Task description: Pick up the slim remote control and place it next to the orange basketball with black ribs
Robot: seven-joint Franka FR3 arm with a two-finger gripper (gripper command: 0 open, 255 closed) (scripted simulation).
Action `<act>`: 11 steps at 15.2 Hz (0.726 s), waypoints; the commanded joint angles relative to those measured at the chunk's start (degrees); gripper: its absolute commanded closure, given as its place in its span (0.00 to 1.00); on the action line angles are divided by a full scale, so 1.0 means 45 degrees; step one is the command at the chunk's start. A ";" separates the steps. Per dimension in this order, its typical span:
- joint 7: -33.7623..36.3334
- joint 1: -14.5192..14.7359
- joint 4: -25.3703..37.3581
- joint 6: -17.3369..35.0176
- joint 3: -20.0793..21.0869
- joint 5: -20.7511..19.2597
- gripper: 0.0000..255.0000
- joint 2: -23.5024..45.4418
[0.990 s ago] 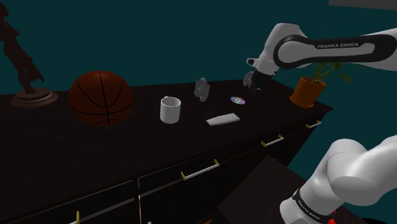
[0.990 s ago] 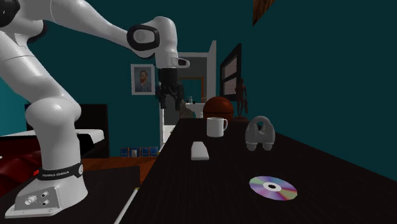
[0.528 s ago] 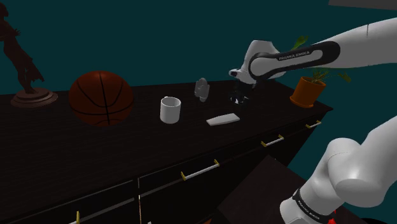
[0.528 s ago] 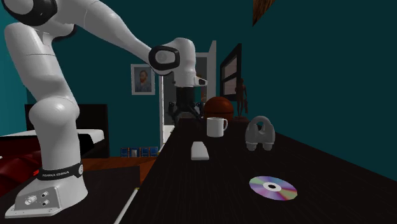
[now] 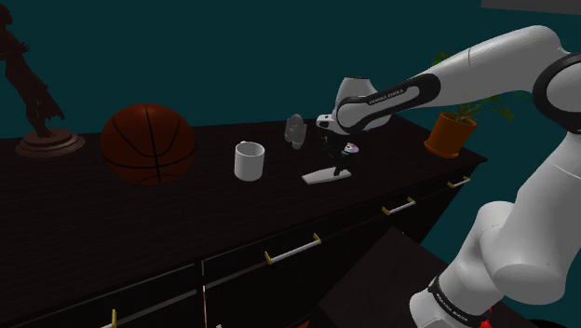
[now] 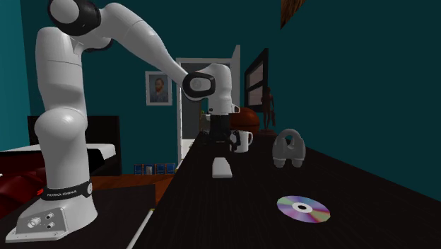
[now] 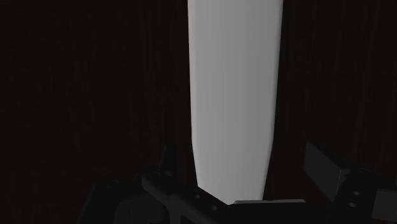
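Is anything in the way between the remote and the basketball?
Yes: the mug stands between the remote and the basketball. Nothing visible lies between the open gripper and the remote below it.

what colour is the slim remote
Plain pale grey remote, no markings; clearest in the wrist view.
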 commanded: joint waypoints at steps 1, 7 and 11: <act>-0.0191 -0.0003 -0.0095 0.0323 -0.0005 0.0101 0.00 0.0241; -0.0396 -0.0027 -0.0367 0.1095 0.0003 0.0385 0.00 0.0781; -0.0396 -0.0027 -0.0367 0.1095 0.0003 0.0386 0.00 0.0781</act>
